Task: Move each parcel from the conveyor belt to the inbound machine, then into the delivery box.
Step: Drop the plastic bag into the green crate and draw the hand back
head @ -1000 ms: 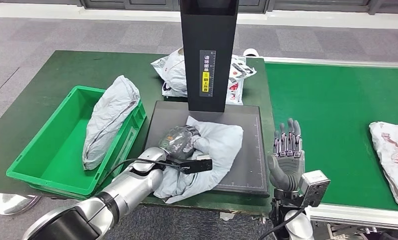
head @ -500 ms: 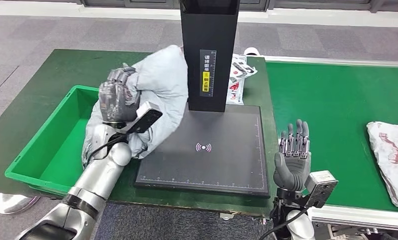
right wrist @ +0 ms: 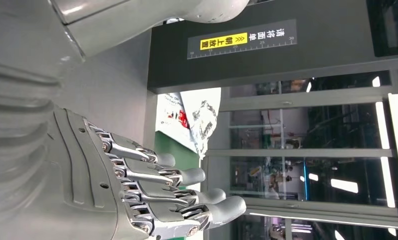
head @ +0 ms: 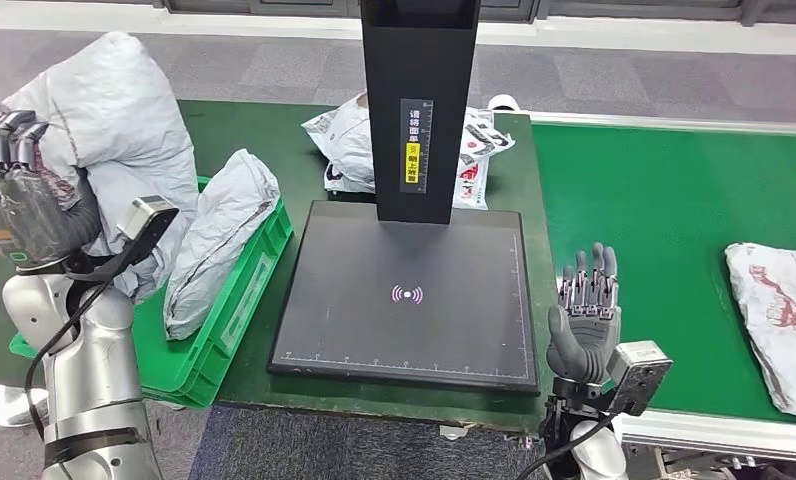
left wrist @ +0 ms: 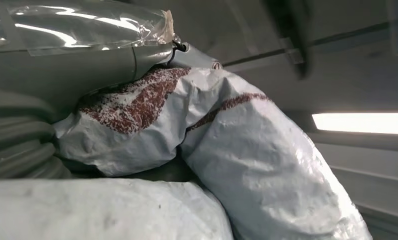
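- Green table (head: 114,150) carries the black inbound machine (head: 404,295), pad bare.
- Left hand (head: 19,200) grips grey parcel (head: 114,110), held high over the green delivery box (head: 199,350).
- Parcel looks soft, light, slick; likely best gripped by bunching its middle.
- Right hand (head: 584,320) empty, fingers straight and apart.

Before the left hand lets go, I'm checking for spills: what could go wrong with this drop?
The left hand holds the grey parcel high, near the green box's outer edge, so it might fall outside. The parcel already in the box leans over the rim, and a new one landing on it may knock it off or slide away.
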Tool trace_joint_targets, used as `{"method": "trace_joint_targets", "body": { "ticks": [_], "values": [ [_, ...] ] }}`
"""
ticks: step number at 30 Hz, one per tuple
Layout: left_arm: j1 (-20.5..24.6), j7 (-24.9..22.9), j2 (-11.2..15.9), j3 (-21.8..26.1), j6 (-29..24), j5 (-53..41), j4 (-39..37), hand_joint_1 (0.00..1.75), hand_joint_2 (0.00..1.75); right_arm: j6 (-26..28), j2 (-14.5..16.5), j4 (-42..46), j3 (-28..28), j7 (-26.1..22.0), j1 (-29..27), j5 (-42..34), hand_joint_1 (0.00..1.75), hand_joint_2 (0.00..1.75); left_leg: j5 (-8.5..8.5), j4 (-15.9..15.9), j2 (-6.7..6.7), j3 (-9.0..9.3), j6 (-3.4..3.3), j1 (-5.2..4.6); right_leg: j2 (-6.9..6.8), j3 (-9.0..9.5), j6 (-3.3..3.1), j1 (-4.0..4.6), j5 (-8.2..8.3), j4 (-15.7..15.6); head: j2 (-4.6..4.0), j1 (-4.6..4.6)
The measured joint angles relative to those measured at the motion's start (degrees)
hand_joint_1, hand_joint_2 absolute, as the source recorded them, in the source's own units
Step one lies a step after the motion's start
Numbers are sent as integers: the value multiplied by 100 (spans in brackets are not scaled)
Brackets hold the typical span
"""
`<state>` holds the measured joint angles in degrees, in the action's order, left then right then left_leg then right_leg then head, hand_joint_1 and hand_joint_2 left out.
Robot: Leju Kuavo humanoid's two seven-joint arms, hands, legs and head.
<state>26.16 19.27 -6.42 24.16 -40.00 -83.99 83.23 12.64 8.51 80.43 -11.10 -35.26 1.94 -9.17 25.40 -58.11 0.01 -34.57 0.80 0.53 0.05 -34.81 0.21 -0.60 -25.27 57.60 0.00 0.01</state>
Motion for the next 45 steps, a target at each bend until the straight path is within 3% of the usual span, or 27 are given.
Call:
{"method": "trace_joint_targets", "body": {
  "ticks": [2, 3, 5, 7, 10, 15, 22, 26, 29, 32, 34, 38, 45],
  "values": [
    [-43, -1372, 365, -283, 182, -350, -343, 175, 175, 35, 2, 0, 0, 41, 5, 30, 0, 175, -1, 0, -2, 3, 2, -1, -2, -2, -3, -1, -1, 0, 0, 1],
    [-28, -2249, 612, -558, 442, -470, -654, 165, 175, 47, 3, 0, 0, 73, 7, 54, 0, 175, -1, 0, 0, 5, 3, -1, 0, -3, -4, -1, -2, -1, 0, 2],
    [60, -3766, 1076, -1151, 1262, -557, -1380, 79, 175, 23, 6, 2, 1, 142, 5, 116, 0, 175, -3, 1, 4, 6, 7, -2, 6, -4, -7, 2, 0, -1, 0, 0],
    [127, -4383, 1417, -1603, 2076, -568, -2138, 0, 175, -65, 8, 4, 1, 204, 0, 201, 0, 175, -8, 1, 11, 5, 14, -1, 13, -6, -12, 8, 3, 0, 0, -1],
    [169, -4204, 1722, -2058, 2620, -580, -3071, 0, 175, -219, 19, 10, 2, 301, -13, 352, 0, 175, -11, 1, 21, 4, 19, 0, 21, -10, -18, 11, 9, 0, 0, 0],
    [448, -4207, 1873, -2293, 2395, -586, -3945, 0, 175, -338, 72, 40, 79, 556, -85, 590, 0, 175, -8, 0, 21, 1, 19, 0, 20, -9, -19, 9, 10, -1, 0, -1],
    [705, -4195, 1908, -2378, 2296, -533, -4389, 0, 175, -376, 110, 61, 101, 662, -105, 706, 0, 175, -7, 1, 20, 5, 26, 0, 20, -10, -21, 13, 10, 0, 0, 0],
    [891, -3225, 1864, -2167, 2234, 360, -4640, 0, 175, -390, 110, 59, 101, 717, -134, 790, 0, 175, -12, 1, 18, 5, 31, 5, 17, -9, -24, 18, 11, 2, 0, 0],
    [1049, -2385, 1788, -1824, 1706, 1273, -4794, 0, 175, -393, 103, 61, 101, 696, -229, 786, 0, 175, -13, 0, 17, 4, 32, 8, 16, -9, -27, 21, 14, 2, 0, 0],
    [1125, -1285, 1673, -1447, 1183, 2661, -4686, 0, 175, -367, 75, 97, 101, 707, -343, 749, 0, 175, -12, 0, 20, 3, 32, 8, 19, -11, -28, 20, 15, 2, 0, 0],
    [1105, -618, 1574, -1215, 1121, 3751, -4433, 0, 175, -337, 45, 122, 101, 719, -397, 723, 0, 175, -10, 0, 21, 2, 31, 7, 20, -12, -28, 19, 15, 1, 0, 0],
    [991, -167, 1422, -991, 1699, 5267, -3874, 0, 175, -308, -13, 125, 101, 685, -427, 667, 0, 175, -7, 0, 19, -3, 28, 6, 19, -12, -27, 18, 13, -1, 0, 1],
    [923, -11, 1315, -896, 2078, 5978, -3363, 0, 175, -296, -78, 120, 101, 643, -418, 630, 0, 175, -7, 0, 18, -3, 29, 6, 19, -12, -27, 19, 14, -1, 0, 1]
  ]
}}
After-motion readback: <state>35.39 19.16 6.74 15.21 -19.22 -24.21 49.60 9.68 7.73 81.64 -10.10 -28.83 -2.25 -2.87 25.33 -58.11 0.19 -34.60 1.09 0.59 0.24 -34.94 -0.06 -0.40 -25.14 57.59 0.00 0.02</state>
